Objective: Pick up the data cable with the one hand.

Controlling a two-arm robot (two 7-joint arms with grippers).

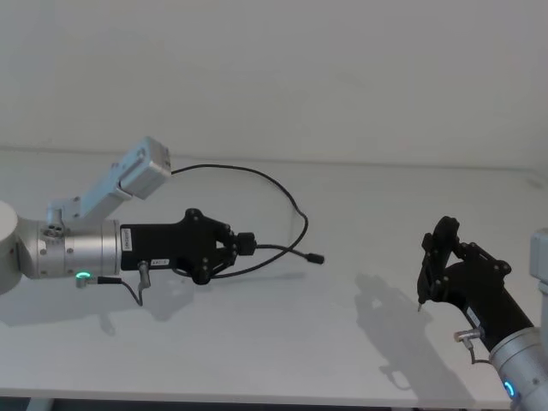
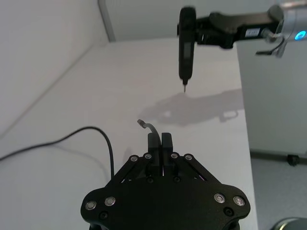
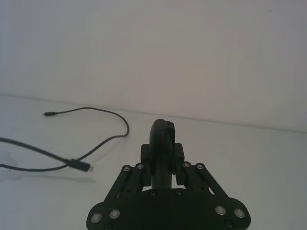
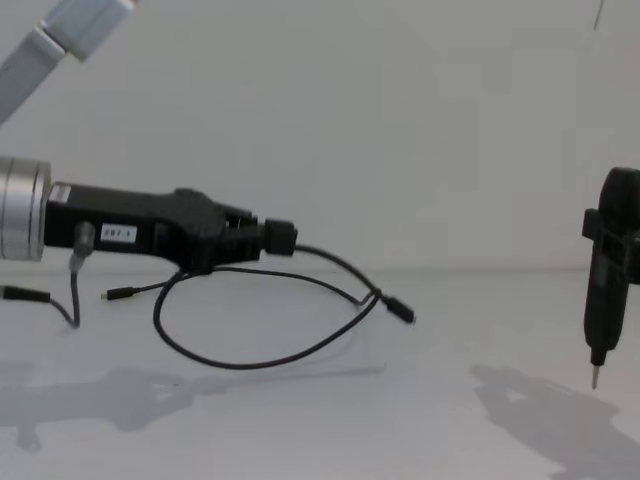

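Item, nearest: right gripper [image 1: 438, 257], holding a black screwdriver tip down above the near right part of the table [image 1: 282, 351], fingers closed around it. Item, mid-table: left gripper [image 1: 247, 245], extended across, fingers pressed tight on the data cable [image 1: 267, 179] a short way behind one plug [image 1: 315, 257], which juts free beyond the tips. Cable: held above the surface, slack sagging in a loop below the gripper, the rest arcing off toward the wall [image 1: 342, 68]; whether the loop touches the table cannot be told. Handling, judged: light, limp, thin, smooth-jacketed, liable to slip; best pinched just behind a plug. Containers: none.
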